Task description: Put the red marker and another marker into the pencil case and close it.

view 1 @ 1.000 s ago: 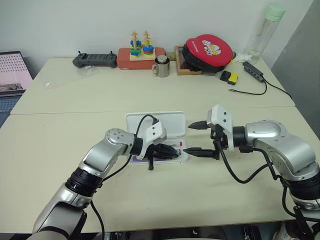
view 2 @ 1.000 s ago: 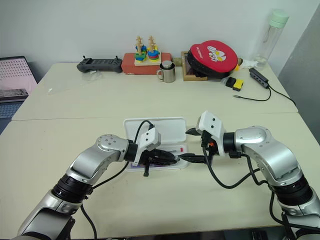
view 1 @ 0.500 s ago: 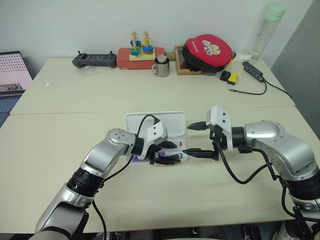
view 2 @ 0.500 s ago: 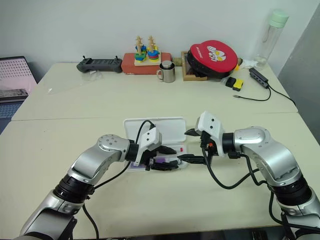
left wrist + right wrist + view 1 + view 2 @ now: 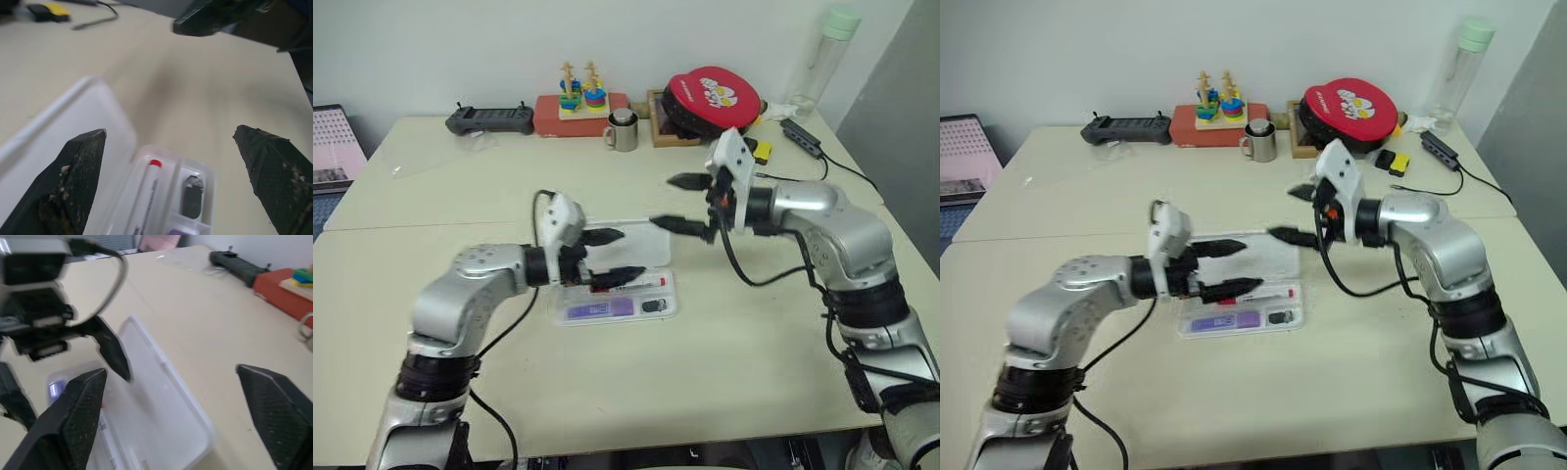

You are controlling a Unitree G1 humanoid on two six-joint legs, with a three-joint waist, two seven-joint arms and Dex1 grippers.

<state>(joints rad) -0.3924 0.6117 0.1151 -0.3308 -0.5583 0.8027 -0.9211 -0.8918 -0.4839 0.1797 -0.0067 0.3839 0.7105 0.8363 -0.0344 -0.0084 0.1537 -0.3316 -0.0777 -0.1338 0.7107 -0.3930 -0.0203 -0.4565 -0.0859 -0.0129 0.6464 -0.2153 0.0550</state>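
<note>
White pencil case point(image 5: 651, 250): markers inside | left end effector point(image 5: 613, 257) released, lifted, spread | right end effector point(image 5: 685, 204) raised, spread

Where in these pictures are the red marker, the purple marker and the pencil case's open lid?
red marker point(image 5: 1255, 293): right eye view, on its white barrel.
purple marker point(image 5: 1226, 320): right eye view, on its body.
pencil case lid point(image 5: 1271, 254): right eye view, on its bare inner face.

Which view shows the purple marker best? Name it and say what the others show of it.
The left eye view: the purple marker lies full length in the open pencil case. The right eye view shows it equally whole. The left wrist view catches only one end at the picture's edge; the right wrist view shows a blurred purple patch.
</note>
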